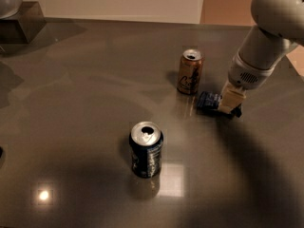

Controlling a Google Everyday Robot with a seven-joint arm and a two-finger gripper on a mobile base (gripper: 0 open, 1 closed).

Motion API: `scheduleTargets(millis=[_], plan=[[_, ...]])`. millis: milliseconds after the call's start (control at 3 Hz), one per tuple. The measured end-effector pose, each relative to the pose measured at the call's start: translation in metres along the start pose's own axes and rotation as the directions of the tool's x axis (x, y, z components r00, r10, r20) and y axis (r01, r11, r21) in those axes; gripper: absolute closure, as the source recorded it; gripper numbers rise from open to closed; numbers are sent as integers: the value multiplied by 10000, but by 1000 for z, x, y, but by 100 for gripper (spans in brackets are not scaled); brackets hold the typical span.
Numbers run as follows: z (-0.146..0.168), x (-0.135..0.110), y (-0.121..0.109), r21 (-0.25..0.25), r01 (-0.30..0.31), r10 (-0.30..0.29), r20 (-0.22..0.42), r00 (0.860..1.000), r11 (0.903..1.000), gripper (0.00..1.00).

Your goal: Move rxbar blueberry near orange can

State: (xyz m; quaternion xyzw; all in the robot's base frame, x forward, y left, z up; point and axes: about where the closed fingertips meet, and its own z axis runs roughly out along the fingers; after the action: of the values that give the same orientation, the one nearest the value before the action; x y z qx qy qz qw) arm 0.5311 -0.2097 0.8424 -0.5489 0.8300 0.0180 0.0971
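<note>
since the rxbar blueberry (pixel 207 100) is down at bench (pixel 85 80) level just right of the orange can (pixel 190 72), this looks like the tail end of the carry. pincer (pixel 231 104) is clenched on the bar's right end. next move i'd guess: let go, lift straight up, don't bump the can. bar's long axis runs roughly left-right, free end pointing toward the can.

Dim warm light; 2 glare spots on the table (pixel 71 103); shadow under tool (pixel 231 105) gripping the rxbar blueberry (pixel 207 100).
</note>
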Motion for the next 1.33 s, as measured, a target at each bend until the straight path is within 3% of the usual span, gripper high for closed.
scheduleTargets(millis=[333, 667, 1333], plan=[[3, -12, -23, 58, 25, -26, 123, 9999, 10000, 84], [7, -17, -36, -22, 76, -75, 179, 9998, 10000, 61], [10, -19, -38, -30, 92, -91, 192, 9998, 10000, 14]])
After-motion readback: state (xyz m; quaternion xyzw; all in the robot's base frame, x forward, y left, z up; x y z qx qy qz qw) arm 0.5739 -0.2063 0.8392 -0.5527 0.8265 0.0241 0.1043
